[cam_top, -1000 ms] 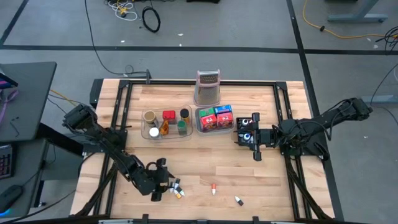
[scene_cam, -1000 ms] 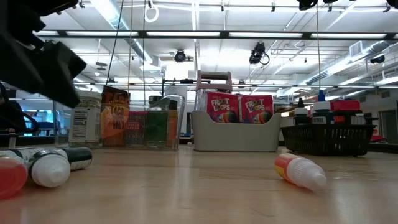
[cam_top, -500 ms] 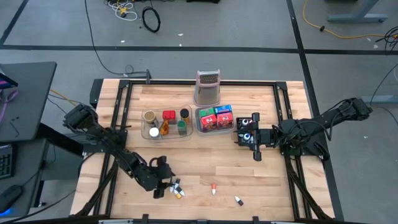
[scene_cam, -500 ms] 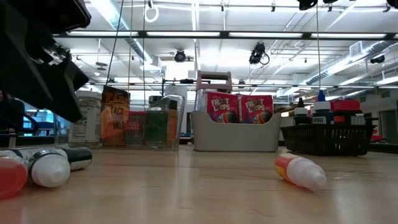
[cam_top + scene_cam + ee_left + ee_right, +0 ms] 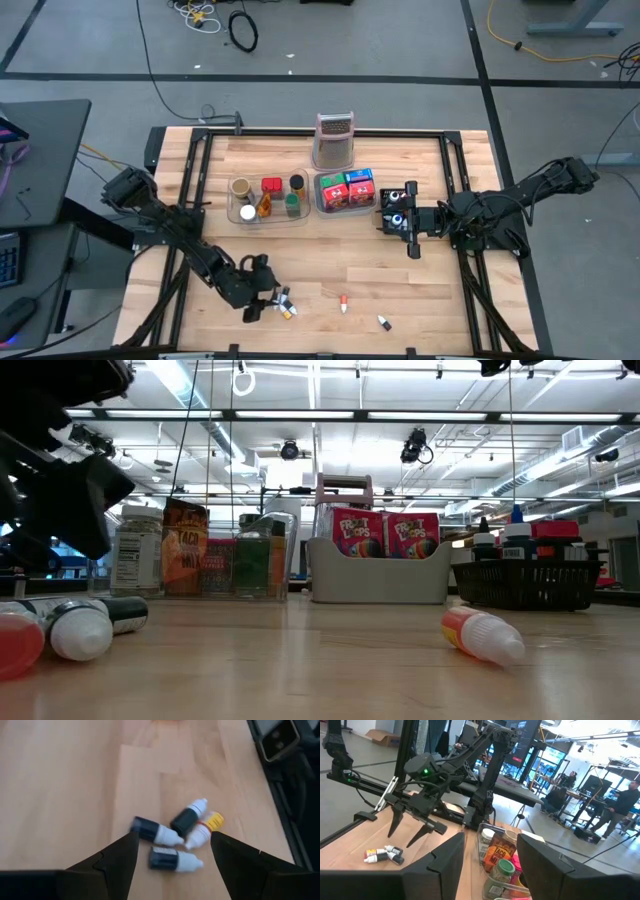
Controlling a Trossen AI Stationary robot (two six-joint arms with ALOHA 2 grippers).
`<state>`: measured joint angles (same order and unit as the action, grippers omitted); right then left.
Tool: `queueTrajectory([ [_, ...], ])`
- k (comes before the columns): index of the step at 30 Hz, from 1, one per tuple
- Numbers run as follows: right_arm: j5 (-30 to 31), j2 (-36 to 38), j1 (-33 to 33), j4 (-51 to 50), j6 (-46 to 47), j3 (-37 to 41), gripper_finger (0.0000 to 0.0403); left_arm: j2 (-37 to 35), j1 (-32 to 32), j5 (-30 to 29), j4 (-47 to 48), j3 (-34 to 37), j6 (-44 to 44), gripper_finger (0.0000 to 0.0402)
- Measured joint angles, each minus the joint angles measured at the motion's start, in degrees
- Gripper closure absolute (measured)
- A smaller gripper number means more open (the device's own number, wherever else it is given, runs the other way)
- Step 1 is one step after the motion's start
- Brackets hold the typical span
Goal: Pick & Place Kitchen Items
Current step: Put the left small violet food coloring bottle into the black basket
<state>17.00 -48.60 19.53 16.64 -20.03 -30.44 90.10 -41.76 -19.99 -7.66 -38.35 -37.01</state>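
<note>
Several small dropper bottles (image 5: 285,303) with dark, white and yellow parts lie on their sides near the table's near edge; the left wrist view shows them as a cluster (image 5: 180,837). My left gripper (image 5: 264,287) (image 5: 174,835) hangs open just above them, a finger on either side, touching nothing. An orange-and-white bottle (image 5: 344,303) (image 5: 482,636) and another small piece (image 5: 384,322) lie farther right. My right gripper (image 5: 402,216) (image 5: 490,840) waits open by the black basket (image 5: 394,212).
A clear tray of jars and packets (image 5: 267,198) (image 5: 200,560), a grey tray with cereal boxes (image 5: 346,191) (image 5: 380,568) and an upright metal grater (image 5: 335,140) stand toward the far side. Bare wood lies between the trays and the loose bottles. People show in the room behind.
My left gripper has shifted and turned a little above the cluster of small bottles, staying near the table's near edge. The bottles and my right arm have not moved.
</note>
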Motion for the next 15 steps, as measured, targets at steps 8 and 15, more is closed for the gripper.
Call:
queueTrajectory([
  [8,-0.02,-0.35,0.0,-0.2,0.0,0.0,0.0209,6.6,-1.09,-1.79,-2.03,-1.58,4.95,0.0151],
  [15,-0.07,-1.9,0.0,0.11,0.0,-0.02,0.0209,11.85,-1.15,-2.02,-2.5,-3.45,6.12,0.0152],
])
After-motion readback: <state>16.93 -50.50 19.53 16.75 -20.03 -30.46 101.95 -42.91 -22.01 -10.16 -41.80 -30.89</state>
